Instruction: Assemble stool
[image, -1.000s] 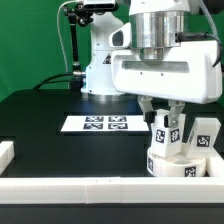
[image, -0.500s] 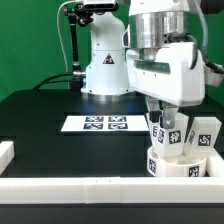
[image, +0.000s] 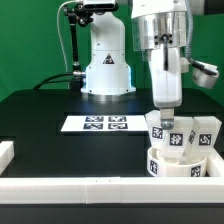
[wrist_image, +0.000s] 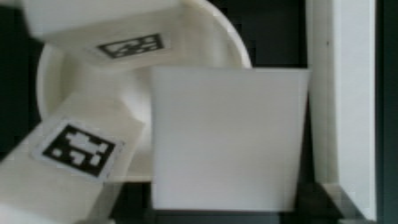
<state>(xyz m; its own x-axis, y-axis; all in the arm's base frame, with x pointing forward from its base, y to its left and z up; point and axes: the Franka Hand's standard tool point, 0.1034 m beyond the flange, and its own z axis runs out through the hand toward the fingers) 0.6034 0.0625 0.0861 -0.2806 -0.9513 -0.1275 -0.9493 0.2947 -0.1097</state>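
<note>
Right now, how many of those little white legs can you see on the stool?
3, all standing on the round seat: one toward the exterior view's left, one under the end effector, one at the right.

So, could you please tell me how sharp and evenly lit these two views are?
Exterior view: evenly lit and fairly sharp, tags on the marker board and seat readable, faint sheen on the black table. Wrist view: soft and blurred at close range, the white leg nearly featureless, though two tags remain legible.

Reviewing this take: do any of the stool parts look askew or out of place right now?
The legs' tilt stands out. They lean outward on the seat, the gripper just above them; the marker board lies flat.
</note>
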